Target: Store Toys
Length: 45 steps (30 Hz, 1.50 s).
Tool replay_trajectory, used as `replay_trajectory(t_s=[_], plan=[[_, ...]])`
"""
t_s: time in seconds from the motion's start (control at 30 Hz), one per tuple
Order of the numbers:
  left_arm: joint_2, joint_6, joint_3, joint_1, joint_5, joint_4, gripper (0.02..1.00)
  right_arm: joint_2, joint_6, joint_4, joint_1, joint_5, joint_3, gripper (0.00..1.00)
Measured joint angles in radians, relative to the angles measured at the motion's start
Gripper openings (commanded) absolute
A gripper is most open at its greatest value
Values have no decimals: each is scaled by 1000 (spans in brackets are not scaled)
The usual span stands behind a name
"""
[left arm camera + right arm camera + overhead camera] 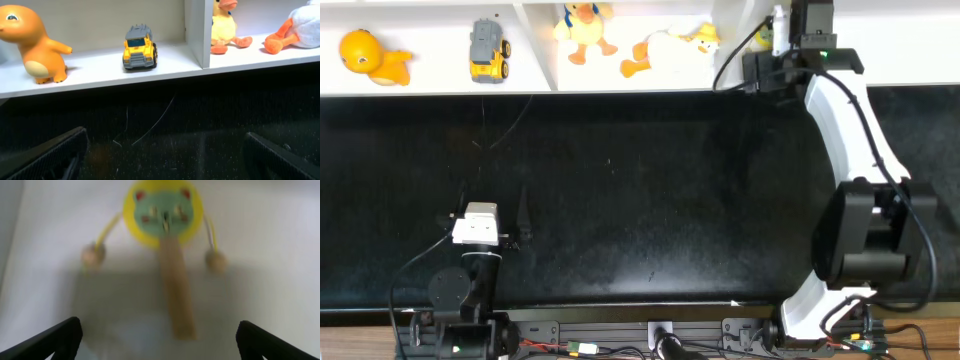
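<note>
Shelf [440, 82]: a smooth white board with upright dividers is running along the far edge of the tabletop.
Orange figure [35, 45]: a rounded, glossy, hard-looking toy with a pale belly is standing in the leftmost compartment.
Toy truck [139, 47]: a boxy yellow body with grey top and bumper is sitting in the same compartment, well apart from the orange figure and near the divider [196, 32].
Left jaws: they are hanging released and spread wide above the bare tabletop, grasping nothing, and facing the toy truck from well short of the shelf.
Tabletop [650, 200]: a matte black, faintly speckled surface is showing a few thin pale scratches.
Yellow duck [224, 27]: a soft plush with orange feet is sitting upright just past the divider.
White duck [670, 48]: a fluffy plush with orange feet is lying on its side beside the yellow duck.
Rattle drum [165, 215]: a round yellow head with a green cat face, a flat wooden handle and two wooden beads on yellow strings is lying flat on the shelf floor.
Right jaws: they are hovering released and spread wide over the rattle drum in the rightmost compartment, grasping nothing.
</note>
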<state>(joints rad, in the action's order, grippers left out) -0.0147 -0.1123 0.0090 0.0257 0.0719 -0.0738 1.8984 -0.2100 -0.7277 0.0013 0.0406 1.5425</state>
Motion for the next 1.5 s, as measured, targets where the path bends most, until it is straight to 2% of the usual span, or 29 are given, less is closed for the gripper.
replay_trajectory(t_s=[0.27,0.43,0.57,0.87,1.03,1.13,1.23,1.5], plan=[[0,0,0,0,0,0,998,-309,0,-47,1,64,-238,993],[0,0,0,0,0,-1,998,-625,0,-197,1,74,-412,993],[0,0,0,0,0,0,998,-798,0,-320,1,79,-450,998],[0,0,0,0,0,0,998,-910,0,-373,1,77,-451,993],[0,0,0,0,0,0,998,-910,0,-352,-20,42,-453,996],[0,0,0,0,0,0,998,-910,-1,-329,-122,29,-467,996],[0,0,0,0,0,0,998,-908,-59,-321,-304,18,-495,993],[0,0,0,0,0,0,998,-854,-473,-281,-798,-95,-548,996]])
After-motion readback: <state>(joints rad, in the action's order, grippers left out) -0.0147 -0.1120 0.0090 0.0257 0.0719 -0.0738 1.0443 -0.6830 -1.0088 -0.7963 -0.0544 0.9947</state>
